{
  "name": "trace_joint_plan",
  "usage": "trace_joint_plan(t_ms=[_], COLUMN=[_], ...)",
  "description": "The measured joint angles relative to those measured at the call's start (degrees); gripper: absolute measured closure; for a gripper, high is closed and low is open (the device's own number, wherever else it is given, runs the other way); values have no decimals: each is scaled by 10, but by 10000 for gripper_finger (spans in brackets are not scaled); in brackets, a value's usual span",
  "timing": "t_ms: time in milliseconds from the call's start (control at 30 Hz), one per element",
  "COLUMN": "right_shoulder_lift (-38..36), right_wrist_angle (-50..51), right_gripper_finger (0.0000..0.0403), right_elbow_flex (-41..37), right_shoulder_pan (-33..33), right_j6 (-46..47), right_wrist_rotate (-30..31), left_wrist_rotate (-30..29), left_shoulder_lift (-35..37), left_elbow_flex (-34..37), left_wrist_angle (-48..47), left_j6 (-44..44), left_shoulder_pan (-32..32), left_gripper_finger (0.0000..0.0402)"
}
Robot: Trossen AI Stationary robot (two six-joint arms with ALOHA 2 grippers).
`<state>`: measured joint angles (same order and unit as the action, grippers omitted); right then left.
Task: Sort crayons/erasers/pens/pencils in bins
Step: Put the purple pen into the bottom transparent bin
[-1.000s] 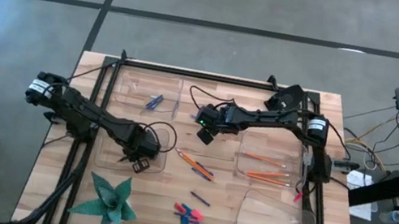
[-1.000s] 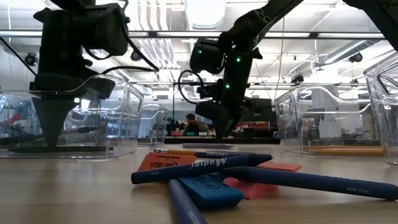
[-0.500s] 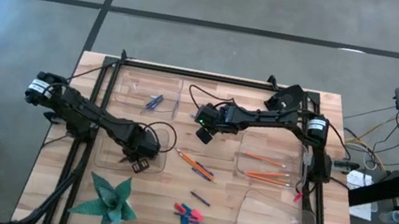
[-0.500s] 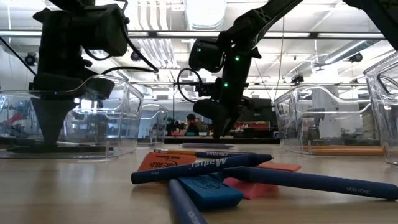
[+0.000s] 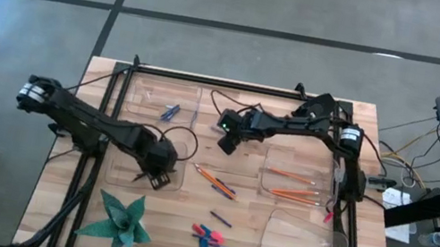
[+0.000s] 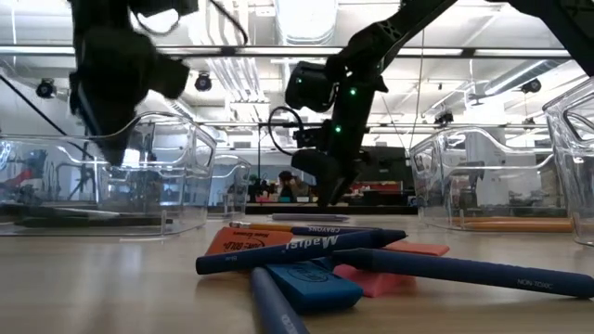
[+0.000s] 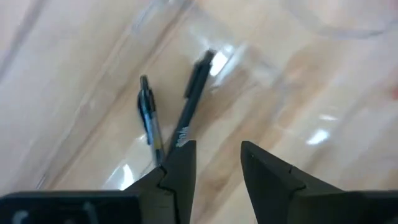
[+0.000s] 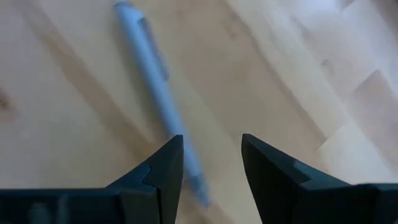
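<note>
My left gripper (image 5: 158, 176) (image 7: 217, 146) is open and empty above the near left bin (image 5: 137, 183). Two pens lie on that bin's floor, a black one (image 7: 194, 99) and a blue-black one (image 7: 148, 115). My right gripper (image 5: 226, 140) (image 8: 211, 140) is open and empty, fingers pointing down over a light blue pen (image 8: 155, 93) that lies flat on the table. Orange pencils lie in the right bin (image 5: 291, 183), and more lie on the table (image 5: 214, 181). The erasers (image 5: 203, 230) and some blue sticks lie in a pile near the front edge, the blue eraser (image 6: 311, 286) among them.
A far left bin (image 5: 160, 104) holds some blue items. A near right bin (image 5: 300, 244) stands at the front right. A green folded paper shape (image 5: 123, 220) lies at the front left. Black frame rails run along the table's sides, and cables (image 5: 205, 103) lie near the back.
My left gripper has risen from just above the floor of the near left bin, opening part way, and its arm has swung back toward the table's left. My right gripper has shifted a little toward the far edge. The things on the table have not moved.
</note>
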<state>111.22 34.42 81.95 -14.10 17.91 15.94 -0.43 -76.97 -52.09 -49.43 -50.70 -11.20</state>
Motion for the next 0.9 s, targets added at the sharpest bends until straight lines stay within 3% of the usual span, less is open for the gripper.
trace_joint_plan(t_ms=[100,267,600,900], right_shoulder_lift=[0,0,0,-2], right_wrist_angle=[-9,-10,-21,-27], right_gripper_finger=[248,255,261,271], right_elbow_flex=[0,-2,-7,-24], right_shoulder_pan=[-19,-49,-53,-53], right_j6=[-24,-20,-20,-20], right_wrist_rotate=[-9,-122,-133,-135], left_wrist_rotate=[-6,-33,-91,-108], left_shoulder_lift=[33,80,152,168], left_elbow_flex=[-8,-33,-38,-37], left_wrist_angle=[10,19,82,85], left_j6=[0,-1,3,1], left_shoulder_pan=[0,0,0,0], left_gripper_finger=[288,288,288,288])
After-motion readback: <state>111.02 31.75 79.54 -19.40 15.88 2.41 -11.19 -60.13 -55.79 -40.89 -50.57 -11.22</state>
